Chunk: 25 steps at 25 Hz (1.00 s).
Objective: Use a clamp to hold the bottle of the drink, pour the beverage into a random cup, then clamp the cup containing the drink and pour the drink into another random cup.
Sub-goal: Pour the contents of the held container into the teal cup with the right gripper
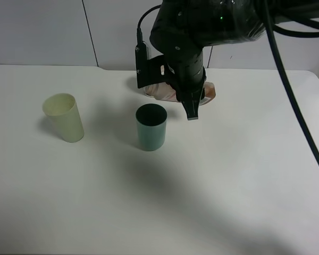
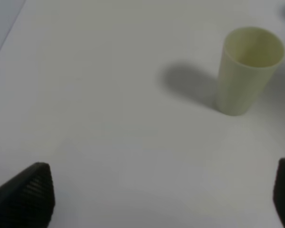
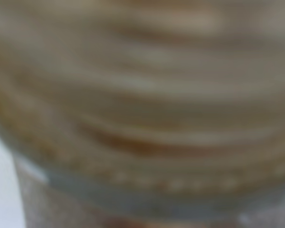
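Note:
My right gripper hangs just behind and to the right of the teal-green cup, shut on the bottle, which lies tilted and mostly hidden behind the arm. The right wrist view is filled by the blurred bottle, with brown beverage inside it. The teal cup stands upright, and its dark inside shows no liquid that I can make out. The pale yellow-green cup stands upright at the left, and it looks empty in the left wrist view. My left gripper is open over bare table, well short of that cup.
The white table runs back to a pale wall. The right arm's black cable sweeps down the right side. The left arm does not show in the exterior high view.

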{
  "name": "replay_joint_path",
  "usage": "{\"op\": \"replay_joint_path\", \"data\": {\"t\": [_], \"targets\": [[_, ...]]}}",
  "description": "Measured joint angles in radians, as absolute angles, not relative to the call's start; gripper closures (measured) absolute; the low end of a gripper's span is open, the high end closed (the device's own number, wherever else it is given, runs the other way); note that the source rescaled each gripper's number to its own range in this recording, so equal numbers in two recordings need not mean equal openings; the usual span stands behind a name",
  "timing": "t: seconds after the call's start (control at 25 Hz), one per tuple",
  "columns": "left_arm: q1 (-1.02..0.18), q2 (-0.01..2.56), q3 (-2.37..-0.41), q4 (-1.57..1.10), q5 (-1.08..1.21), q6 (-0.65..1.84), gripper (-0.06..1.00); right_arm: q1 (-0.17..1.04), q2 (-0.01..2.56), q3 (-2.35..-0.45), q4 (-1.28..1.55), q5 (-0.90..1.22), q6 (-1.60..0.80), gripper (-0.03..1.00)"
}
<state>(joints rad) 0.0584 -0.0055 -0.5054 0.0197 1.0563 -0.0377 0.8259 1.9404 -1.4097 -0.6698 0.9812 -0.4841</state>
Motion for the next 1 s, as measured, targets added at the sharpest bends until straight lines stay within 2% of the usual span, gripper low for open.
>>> {"op": "replay_joint_path", "data": {"t": [1.0], "targets": [[0.058,-0.005,-0.505,0.020,1.056,-0.038,0.18,0.861,1.948,-1.415,-0.701,1.131,-0.570,0.95]]}}
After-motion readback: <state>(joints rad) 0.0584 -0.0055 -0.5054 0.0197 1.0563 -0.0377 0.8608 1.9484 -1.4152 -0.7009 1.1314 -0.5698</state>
